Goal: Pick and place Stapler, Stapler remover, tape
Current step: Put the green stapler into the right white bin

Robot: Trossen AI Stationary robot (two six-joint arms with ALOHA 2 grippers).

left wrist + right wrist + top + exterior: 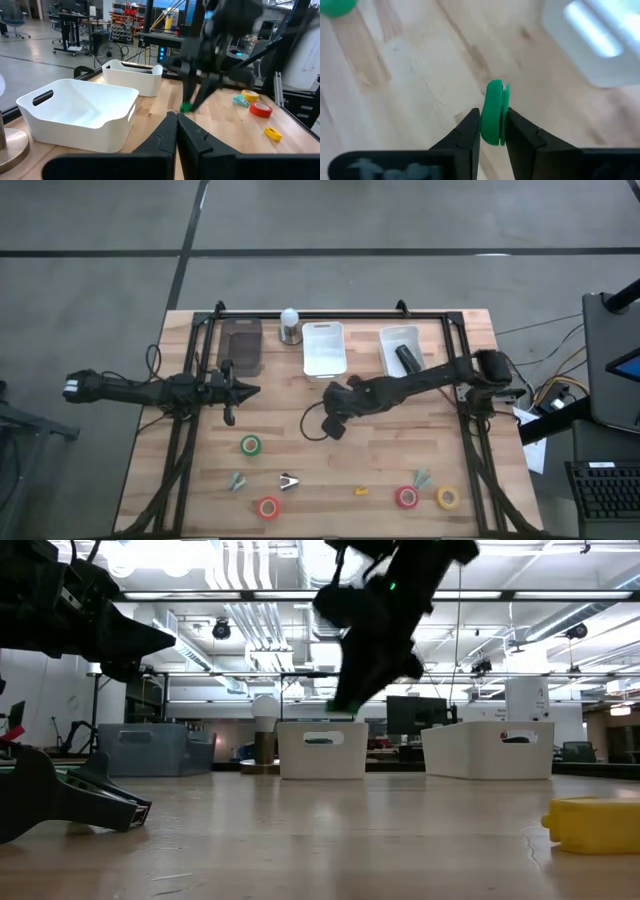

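Note:
My right gripper point(336, 426) hangs over the middle of the table, shut on a small green stapler remover point(494, 113), which also shows in the left wrist view point(186, 107). The green tape point(250, 445), a red tape point(268, 507), another red tape point(406, 498) and the yellow tape point(447, 498) lie flat on the near half of the table. A dark stapler point(408, 358) lies in the right white bin point(388, 340). My left gripper point(176, 120) waits shut and level over the table's left side point(250, 391). My right gripper pinches the green stapler remover's two flat sides point(490, 131) between its two fingers, with the rounded end sticking out past the fingertips. The fingers slant down from the table's right side. The piece is lifted clear of the table.
A second white bin point(323, 348), a dark tray point(240, 345) and a small round-topped stand point(290, 325) line the far edge. More claw-shaped pieces point(237, 480) point(289, 481) point(421, 477) and a small yellow one point(361, 491) lie near the front.

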